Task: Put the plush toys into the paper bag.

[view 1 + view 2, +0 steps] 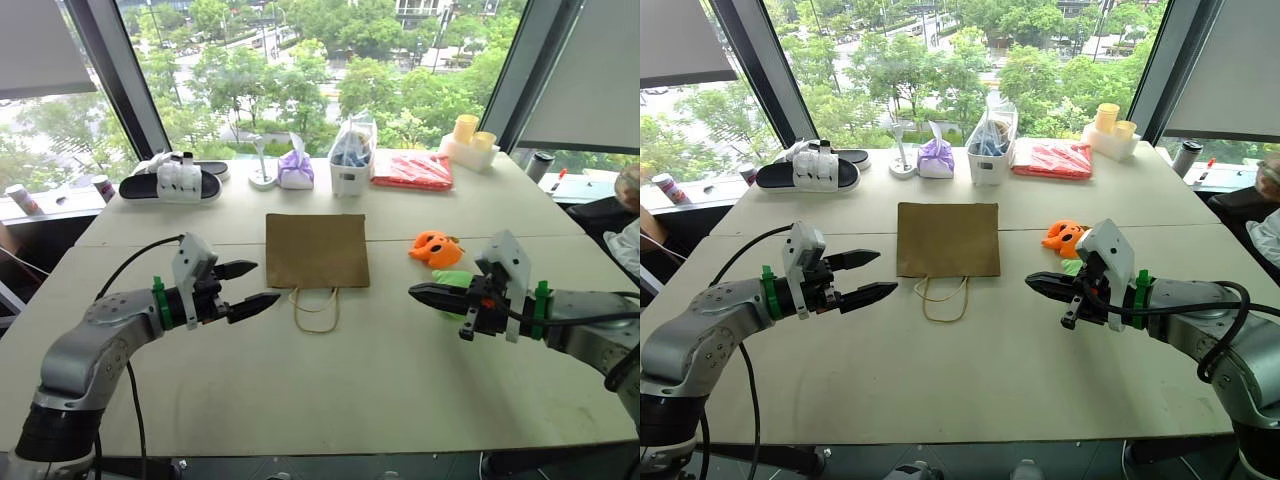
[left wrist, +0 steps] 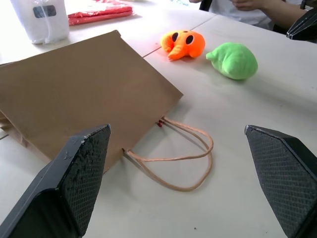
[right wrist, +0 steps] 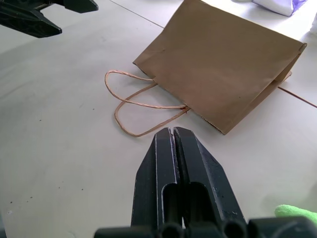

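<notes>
Lying flat mid-table, brown paper bag (image 1: 317, 250), handles near; orange plush (image 1: 436, 248) and green plush (image 2: 233, 60) right of it, perhaps touching; left gripper (image 1: 252, 287) spread wide, right gripper (image 1: 418, 292) pinched closed, both empty.

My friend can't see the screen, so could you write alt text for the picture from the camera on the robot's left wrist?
A flat brown paper bag lies on a pale table, its two loop handles toward the camera, framed by the open left hand's two black fingers. Beyond it lie an orange plush toy and a green plush toy, both outside the bag.
</notes>
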